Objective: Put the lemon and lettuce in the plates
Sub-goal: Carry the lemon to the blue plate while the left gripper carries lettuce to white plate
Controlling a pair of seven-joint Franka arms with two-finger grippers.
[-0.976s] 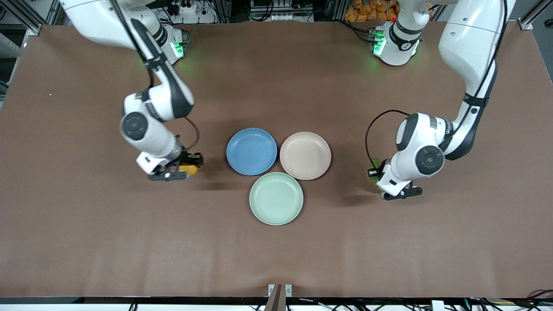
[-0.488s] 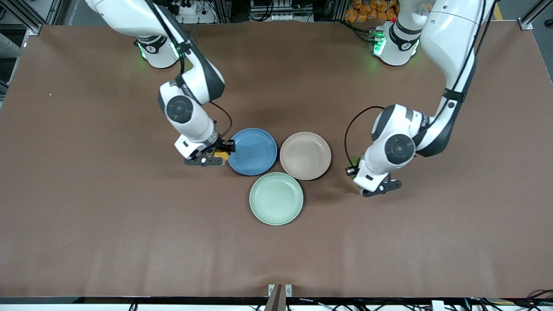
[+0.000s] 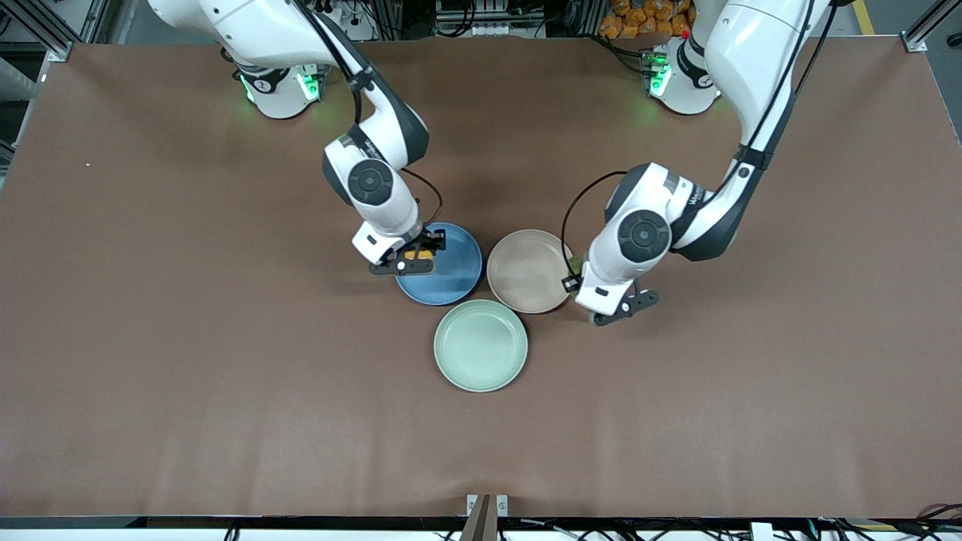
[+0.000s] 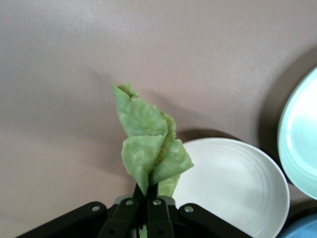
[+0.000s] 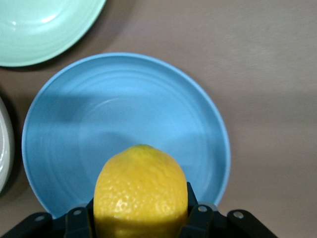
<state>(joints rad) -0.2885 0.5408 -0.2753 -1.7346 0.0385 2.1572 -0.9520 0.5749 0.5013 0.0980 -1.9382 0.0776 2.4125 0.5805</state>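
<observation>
My right gripper (image 3: 421, 251) is shut on the yellow lemon (image 3: 422, 256) and holds it over the blue plate (image 3: 455, 274), at the rim toward the right arm's end. In the right wrist view the lemon (image 5: 141, 191) fills the jaws of the right gripper (image 5: 141, 210) above the blue plate (image 5: 124, 109). My left gripper (image 3: 573, 278) is shut on the green lettuce (image 3: 576, 264) over the beige-pink plate's (image 3: 526, 270) rim toward the left arm's end. In the left wrist view the lettuce (image 4: 148, 144) sticks out of the shut left gripper (image 4: 147, 192) beside that plate (image 4: 237, 191).
A pale mint-green plate (image 3: 481, 346) lies nearer the front camera, touching close to both other plates; it shows in the wrist views too (image 4: 302, 144) (image 5: 44, 25). Brown table (image 3: 225, 413) spreads wide on all sides.
Both arms have swung in toward the plates. The right gripper carried the lemon to the blue plate's rim. The left gripper carried the lettuce to the beige-pink plate's rim.
</observation>
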